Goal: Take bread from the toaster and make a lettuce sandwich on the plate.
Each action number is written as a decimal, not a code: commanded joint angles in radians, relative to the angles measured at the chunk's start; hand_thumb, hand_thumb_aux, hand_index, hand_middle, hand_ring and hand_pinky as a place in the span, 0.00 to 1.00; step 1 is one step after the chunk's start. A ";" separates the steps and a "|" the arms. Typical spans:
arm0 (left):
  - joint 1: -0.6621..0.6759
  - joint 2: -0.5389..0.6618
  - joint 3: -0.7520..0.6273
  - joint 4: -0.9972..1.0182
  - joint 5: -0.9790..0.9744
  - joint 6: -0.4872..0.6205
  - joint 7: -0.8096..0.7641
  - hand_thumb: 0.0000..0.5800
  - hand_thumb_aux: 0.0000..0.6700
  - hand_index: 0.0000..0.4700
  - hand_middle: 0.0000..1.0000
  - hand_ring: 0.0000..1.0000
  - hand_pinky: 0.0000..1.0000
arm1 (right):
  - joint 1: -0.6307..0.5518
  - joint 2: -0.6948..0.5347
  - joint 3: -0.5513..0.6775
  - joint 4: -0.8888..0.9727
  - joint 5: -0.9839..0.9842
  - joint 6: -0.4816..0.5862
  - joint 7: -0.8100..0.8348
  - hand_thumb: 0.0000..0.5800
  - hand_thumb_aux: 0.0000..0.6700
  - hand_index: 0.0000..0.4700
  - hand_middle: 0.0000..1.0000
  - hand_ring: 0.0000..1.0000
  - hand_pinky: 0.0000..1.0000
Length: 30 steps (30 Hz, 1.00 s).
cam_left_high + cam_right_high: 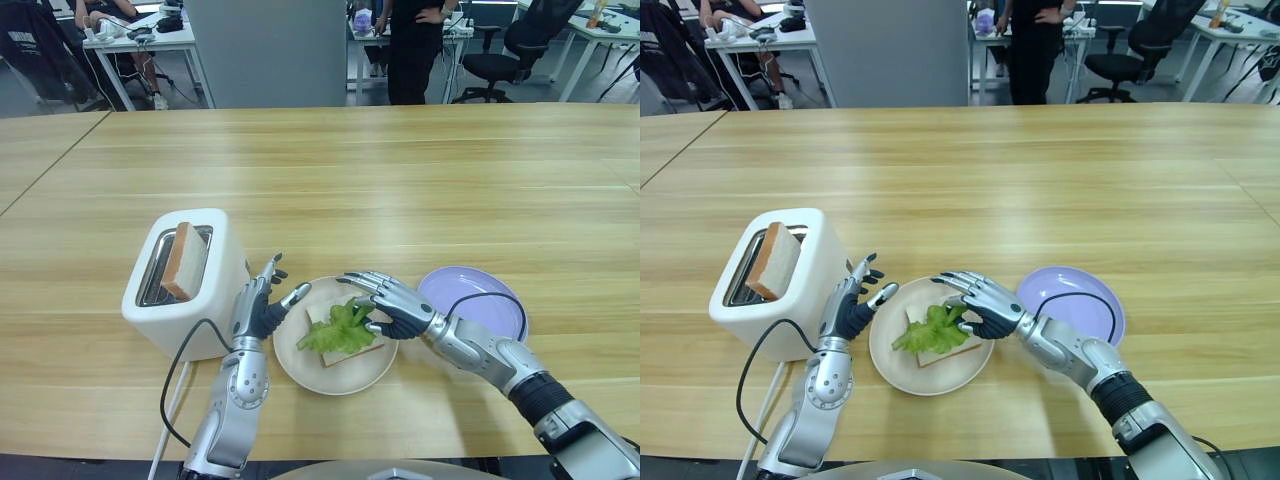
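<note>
One slice of bread (185, 262) is seen standing in the slot of the white toaster (205, 300), at the near left of the desk (400, 170). It is judged light, dry and a bit stiff, but easily crumbled, so it is best pinched softly by the top edge that sticks out. On the tan plate (300, 372) just right of the toaster, a second slice (943, 352) is laid flat with soft, floppy lettuce (338, 332) on top. The left hand (262, 305) is held upright between toaster and plate, fingers spread, nothing held. The right hand (395, 305) is stretched over the lettuce, fingers loose and mostly straight. Its thumb seems to touch the leaf, but nothing is gripped.
</note>
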 commanded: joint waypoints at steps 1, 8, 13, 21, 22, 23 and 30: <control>-0.005 0.003 -0.006 0.026 0.001 0.006 -0.009 0.00 0.00 0.00 0.34 0.34 0.34 | -0.012 0.006 0.015 0.049 -0.046 0.052 0.010 1.00 1.00 0.98 0.00 0.00 0.00; -0.015 0.000 -0.016 0.042 0.001 0.001 -0.006 0.00 0.00 0.00 0.34 0.34 0.34 | -0.039 0.032 0.011 0.091 -0.050 0.087 -0.007 1.00 1.00 0.98 0.00 0.00 0.00; -0.018 0.003 -0.016 0.048 -0.001 -0.003 -0.006 0.00 0.00 0.00 0.35 0.35 0.35 | -0.047 0.044 0.012 0.098 -0.051 0.099 -0.013 1.00 1.00 0.98 0.00 0.00 0.00; -0.014 0.003 -0.018 0.047 0.000 -0.002 -0.004 0.00 0.00 0.00 0.35 0.35 0.35 | -0.048 0.052 0.011 0.088 -0.044 0.107 -0.025 1.00 1.00 0.98 0.00 0.00 0.00; -0.016 0.003 -0.019 0.048 -0.001 -0.003 -0.005 0.00 0.00 0.00 0.35 0.35 0.35 | -0.047 0.052 0.009 0.083 -0.043 0.108 -0.026 1.00 1.00 0.98 0.00 0.00 0.00; -0.017 0.003 -0.020 0.049 -0.001 -0.004 -0.005 0.00 0.00 0.00 0.35 0.35 0.35 | -0.047 0.053 0.008 0.081 -0.042 0.110 -0.026 1.00 1.00 0.98 0.00 0.00 0.00; -0.018 0.003 -0.021 0.053 -0.001 -0.004 -0.005 0.00 0.00 0.00 0.35 0.35 0.35 | -0.064 0.050 0.018 0.122 -0.060 0.118 -0.038 1.00 1.00 0.98 0.00 0.00 0.00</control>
